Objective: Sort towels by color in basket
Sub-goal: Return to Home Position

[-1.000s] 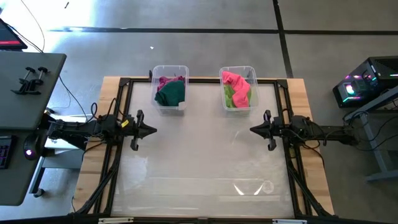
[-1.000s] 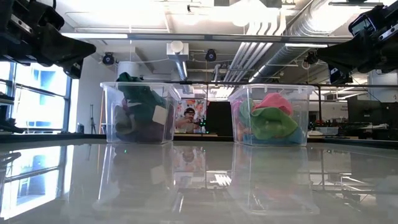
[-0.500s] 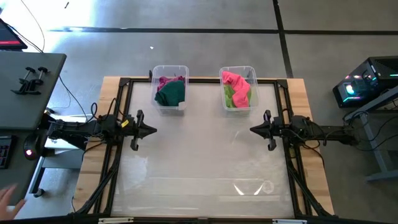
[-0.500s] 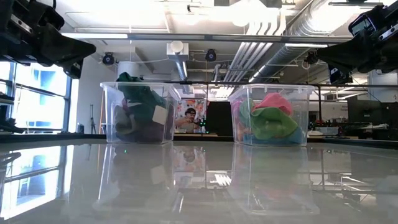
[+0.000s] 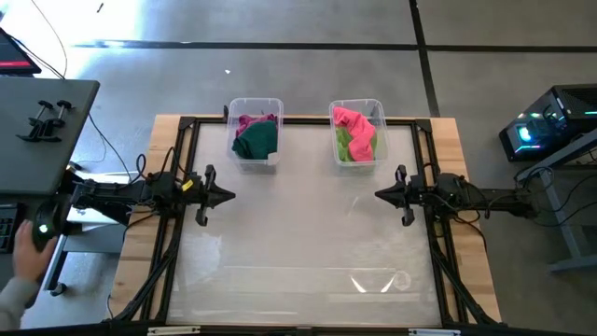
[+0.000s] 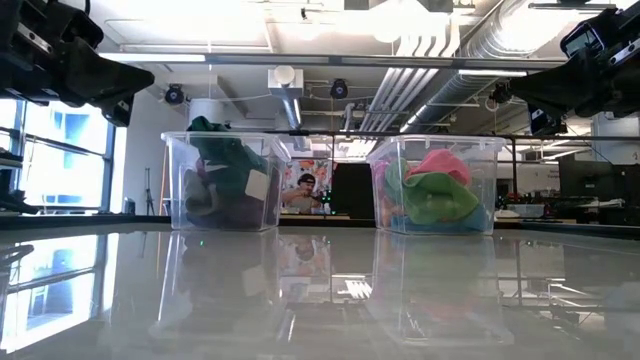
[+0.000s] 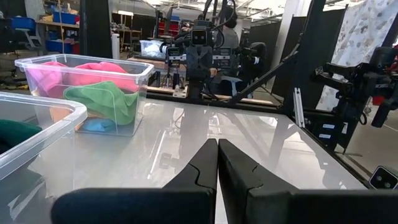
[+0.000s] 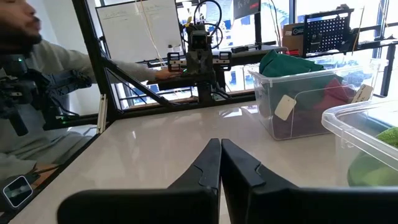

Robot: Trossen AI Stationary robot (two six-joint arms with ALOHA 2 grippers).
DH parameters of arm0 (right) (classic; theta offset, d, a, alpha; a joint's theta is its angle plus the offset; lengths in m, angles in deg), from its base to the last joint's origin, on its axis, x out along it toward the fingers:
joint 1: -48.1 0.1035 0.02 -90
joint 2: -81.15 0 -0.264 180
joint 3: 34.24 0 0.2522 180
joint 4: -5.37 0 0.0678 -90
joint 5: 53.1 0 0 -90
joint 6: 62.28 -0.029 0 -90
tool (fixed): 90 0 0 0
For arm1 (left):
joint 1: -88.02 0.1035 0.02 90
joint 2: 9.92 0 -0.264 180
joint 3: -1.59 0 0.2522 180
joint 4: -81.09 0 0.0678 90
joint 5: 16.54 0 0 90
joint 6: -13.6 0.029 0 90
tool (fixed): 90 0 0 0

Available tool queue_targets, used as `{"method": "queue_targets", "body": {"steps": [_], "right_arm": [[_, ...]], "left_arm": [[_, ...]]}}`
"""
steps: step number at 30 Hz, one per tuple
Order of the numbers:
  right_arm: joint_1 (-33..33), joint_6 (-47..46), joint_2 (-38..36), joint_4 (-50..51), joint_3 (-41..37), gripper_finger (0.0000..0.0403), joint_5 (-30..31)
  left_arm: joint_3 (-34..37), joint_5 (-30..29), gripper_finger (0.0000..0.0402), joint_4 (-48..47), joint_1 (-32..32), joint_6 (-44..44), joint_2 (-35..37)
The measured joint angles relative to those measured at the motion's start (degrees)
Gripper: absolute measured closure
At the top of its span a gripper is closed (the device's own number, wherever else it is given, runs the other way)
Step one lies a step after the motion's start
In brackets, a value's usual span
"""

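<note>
1. The left hand and right hand stay parked at opposite side edges of the glossy white tabletop. Each is clenched on nothing, fingers pressed together.
2. The towels are unmoved. A dark green soft towel tops the left clear plastic bin, and a pink soft towel lies over a light green towel in the right clear plastic bin.
3. The only change is a person's arm, which has reached in beside the left arm's base.
4. No towel lies loose, so sorting looks finished.
</note>
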Motion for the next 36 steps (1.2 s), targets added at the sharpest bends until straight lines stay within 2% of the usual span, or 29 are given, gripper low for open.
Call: {"method": "queue_targets", "body": {"steps": [16,36], "right_arm": [[0.0,0.0,0.0,0.0,0.0,0.0402,0.0],[0.0,0.0,0.0,0.0,0.0,0.0402,0.0]], "left_arm": [[0.0,0.1,0.0401,0.0,-2.8,0.0,0.0],[0.0,0.0,0.0401,0.0,-2.8,0.0,0.5]]}}
